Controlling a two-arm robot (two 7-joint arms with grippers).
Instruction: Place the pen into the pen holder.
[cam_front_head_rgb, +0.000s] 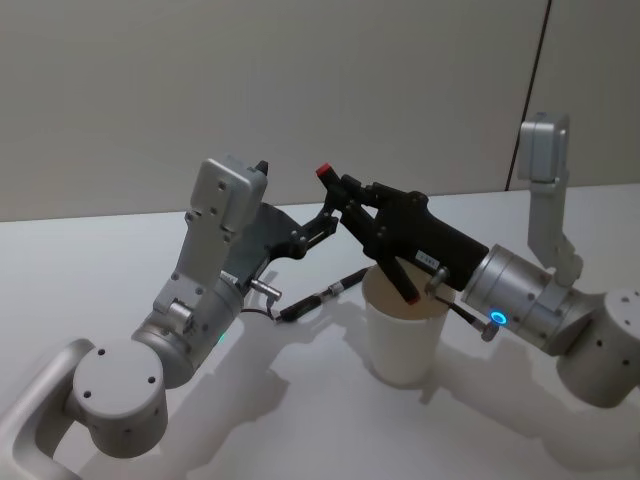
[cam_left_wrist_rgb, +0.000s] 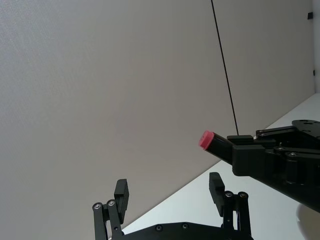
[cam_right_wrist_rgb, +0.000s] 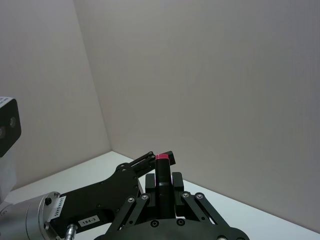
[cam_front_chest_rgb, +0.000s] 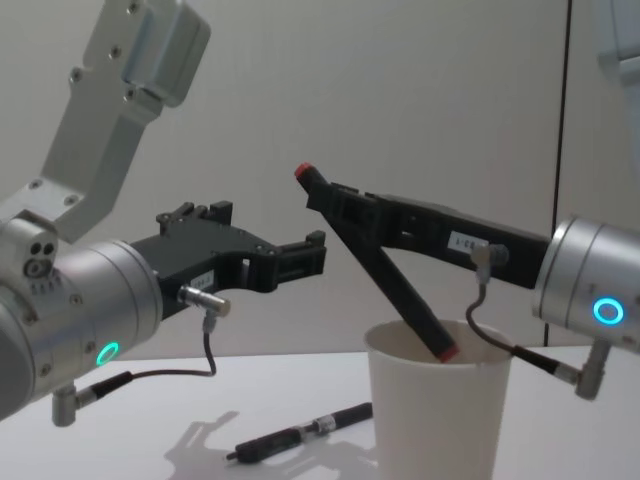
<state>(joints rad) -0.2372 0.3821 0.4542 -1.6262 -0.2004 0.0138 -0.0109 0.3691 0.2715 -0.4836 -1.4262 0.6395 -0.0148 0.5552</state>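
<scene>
A black pen (cam_front_chest_rgb: 392, 278) with red ends hangs tilted, and my right gripper (cam_front_chest_rgb: 338, 206) is shut on its upper part. The upper red tip (cam_left_wrist_rgb: 206, 139) sticks out past the fingers. The pen's lower end (cam_front_head_rgb: 411, 296) sits in the mouth of the pen holder (cam_front_head_rgb: 404, 342), a white paper cup (cam_front_chest_rgb: 436, 420) standing on the table. In the right wrist view the pen (cam_right_wrist_rgb: 162, 172) is clamped between the right gripper (cam_right_wrist_rgb: 162, 184) fingers. My left gripper (cam_left_wrist_rgb: 169, 192) is open and empty, just left of the right gripper's tip (cam_front_chest_rgb: 300, 255).
A second dark pen (cam_front_head_rgb: 320, 294) lies flat on the white table (cam_front_head_rgb: 80, 270) left of the cup, also seen in the chest view (cam_front_chest_rgb: 300, 432). A plain wall stands behind. Free table lies to the far left.
</scene>
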